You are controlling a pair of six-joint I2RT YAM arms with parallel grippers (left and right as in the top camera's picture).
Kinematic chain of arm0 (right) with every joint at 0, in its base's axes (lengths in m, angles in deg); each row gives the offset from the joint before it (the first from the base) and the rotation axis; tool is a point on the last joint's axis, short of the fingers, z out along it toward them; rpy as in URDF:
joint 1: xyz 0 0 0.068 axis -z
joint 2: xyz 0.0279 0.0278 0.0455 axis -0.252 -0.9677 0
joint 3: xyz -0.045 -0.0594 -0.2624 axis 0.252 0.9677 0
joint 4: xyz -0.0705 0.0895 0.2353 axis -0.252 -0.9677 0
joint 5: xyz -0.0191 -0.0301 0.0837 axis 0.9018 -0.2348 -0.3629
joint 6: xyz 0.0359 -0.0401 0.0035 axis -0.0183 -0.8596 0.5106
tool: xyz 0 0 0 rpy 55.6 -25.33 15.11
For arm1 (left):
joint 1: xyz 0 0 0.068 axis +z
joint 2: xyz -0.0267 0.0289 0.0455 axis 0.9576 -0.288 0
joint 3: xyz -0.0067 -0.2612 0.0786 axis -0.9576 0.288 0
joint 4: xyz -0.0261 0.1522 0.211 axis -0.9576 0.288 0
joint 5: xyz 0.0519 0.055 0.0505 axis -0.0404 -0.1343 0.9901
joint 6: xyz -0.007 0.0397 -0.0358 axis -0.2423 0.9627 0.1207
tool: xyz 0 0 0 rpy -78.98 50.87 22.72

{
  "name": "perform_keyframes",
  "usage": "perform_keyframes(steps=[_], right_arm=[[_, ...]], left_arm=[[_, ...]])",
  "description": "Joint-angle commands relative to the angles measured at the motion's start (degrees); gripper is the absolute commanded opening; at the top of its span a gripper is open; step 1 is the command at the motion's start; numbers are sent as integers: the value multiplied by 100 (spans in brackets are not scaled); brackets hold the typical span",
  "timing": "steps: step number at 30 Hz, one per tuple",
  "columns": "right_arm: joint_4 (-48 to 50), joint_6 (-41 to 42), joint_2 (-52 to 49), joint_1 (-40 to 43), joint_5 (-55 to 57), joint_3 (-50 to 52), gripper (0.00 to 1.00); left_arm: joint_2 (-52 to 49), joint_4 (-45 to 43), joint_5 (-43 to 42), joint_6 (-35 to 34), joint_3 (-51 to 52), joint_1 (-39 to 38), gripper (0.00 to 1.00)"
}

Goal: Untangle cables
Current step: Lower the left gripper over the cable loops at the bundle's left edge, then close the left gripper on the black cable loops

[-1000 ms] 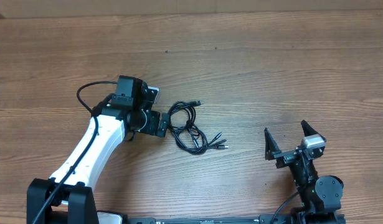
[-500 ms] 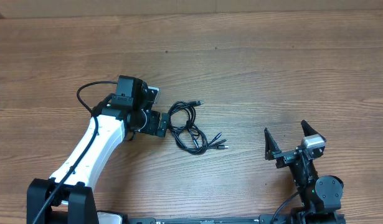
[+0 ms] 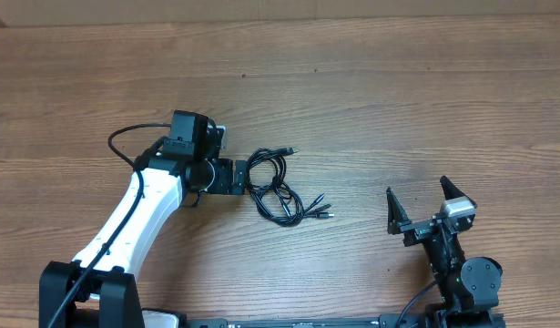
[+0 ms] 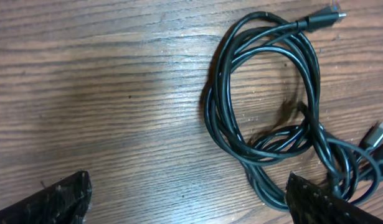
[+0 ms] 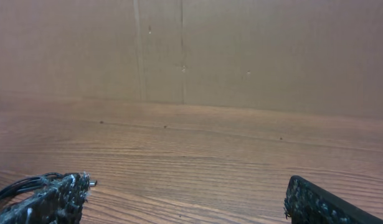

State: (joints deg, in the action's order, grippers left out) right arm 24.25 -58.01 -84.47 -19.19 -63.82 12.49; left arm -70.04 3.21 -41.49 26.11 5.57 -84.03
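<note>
The cables [image 3: 275, 182] lie as a small looped black bundle on the wooden table, with plug ends sticking out toward the upper right and lower right. In the left wrist view the cables [image 4: 272, 112] form coiled loops with a silvery plug at top right. My left gripper [image 3: 236, 178] is open, just left of the bundle; in its wrist view [image 4: 188, 199] the right finger is at the loops' lower edge. My right gripper [image 3: 416, 202] is open and empty, well right of the cables; its wrist view [image 5: 185, 199] shows a bit of the cables [image 5: 17, 185] at the far left.
The wooden table [image 3: 398, 100] stretches around the bundle. A brown cardboard wall [image 5: 241, 50] stands behind the table's far edge.
My left gripper has turned slightly in place. The cables and the right arm have not moved.
</note>
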Motion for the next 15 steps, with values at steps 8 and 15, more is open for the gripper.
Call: perform_keyframes(steps=[8, 15], right_arm=[[15, 17, 52, -22, 59, 59, 100], [15, 17, 52, -22, 59, 59, 100]], left_arm=[[-208, 28, 293, -1368, -122, -592, 99], [-887, -247, 289, -2031, -122, -728, 99]])
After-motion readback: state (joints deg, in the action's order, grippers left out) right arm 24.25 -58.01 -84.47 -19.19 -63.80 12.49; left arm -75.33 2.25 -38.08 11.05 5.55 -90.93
